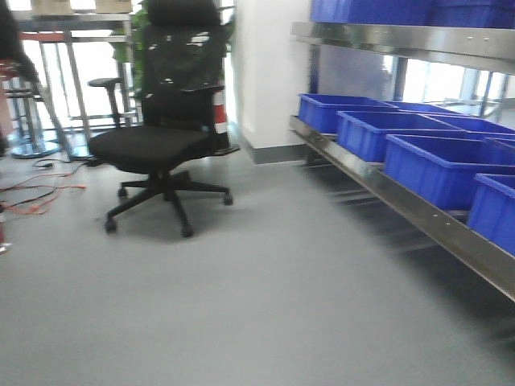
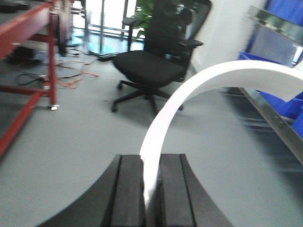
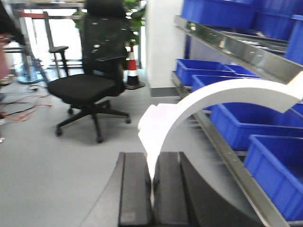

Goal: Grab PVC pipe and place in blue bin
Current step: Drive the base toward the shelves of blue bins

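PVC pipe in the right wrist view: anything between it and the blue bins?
Nothing visible. The right hand grips the PVC pipe; only floor lies between it and the blue bins. The office chair stands off left. The steel shelf overhangs the bins.

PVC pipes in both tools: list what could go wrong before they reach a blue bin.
The left tool and right tool each pinch only one end of a curved pipe, so the left pipe or right pipe may swivel or slip. The long arcs might catch the upper shelf overhanging the blue bins.
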`<state>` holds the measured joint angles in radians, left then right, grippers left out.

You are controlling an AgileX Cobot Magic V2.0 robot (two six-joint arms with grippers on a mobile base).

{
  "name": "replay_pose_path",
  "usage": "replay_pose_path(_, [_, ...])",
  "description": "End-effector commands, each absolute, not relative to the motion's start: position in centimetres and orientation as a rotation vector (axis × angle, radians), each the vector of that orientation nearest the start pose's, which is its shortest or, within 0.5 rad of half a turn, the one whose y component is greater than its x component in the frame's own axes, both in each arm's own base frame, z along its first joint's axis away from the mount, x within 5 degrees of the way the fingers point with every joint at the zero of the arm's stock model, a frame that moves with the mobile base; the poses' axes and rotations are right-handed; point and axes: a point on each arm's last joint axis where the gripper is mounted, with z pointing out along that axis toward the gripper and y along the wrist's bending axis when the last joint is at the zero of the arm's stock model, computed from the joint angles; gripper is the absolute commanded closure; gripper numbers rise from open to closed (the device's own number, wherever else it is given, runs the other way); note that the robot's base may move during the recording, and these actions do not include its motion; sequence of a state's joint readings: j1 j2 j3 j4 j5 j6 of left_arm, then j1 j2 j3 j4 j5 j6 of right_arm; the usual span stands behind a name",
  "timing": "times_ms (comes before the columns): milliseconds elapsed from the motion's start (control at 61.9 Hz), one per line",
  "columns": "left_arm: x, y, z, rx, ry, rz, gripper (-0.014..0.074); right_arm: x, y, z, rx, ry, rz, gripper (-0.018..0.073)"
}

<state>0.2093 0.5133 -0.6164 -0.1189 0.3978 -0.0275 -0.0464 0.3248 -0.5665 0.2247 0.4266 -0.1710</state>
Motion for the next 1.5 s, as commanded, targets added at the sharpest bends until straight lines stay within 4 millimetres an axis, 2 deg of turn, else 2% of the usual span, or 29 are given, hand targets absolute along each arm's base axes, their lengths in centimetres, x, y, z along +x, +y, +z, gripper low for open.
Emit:
replay_pose_path(0, [10.14, 1.74, 34.92, -0.282, 1.72, 0.002, 0.0707, 6.53, 0.44, 34.51, -0.002, 1.637, 0.051, 0.0721])
replay_pose_path(1487, [10.14, 1.74, 34.92, -0.282, 1.72, 0.002, 0.0707, 6.53, 0.44, 34.51, -0.002, 1.637, 0.051, 0.0721])
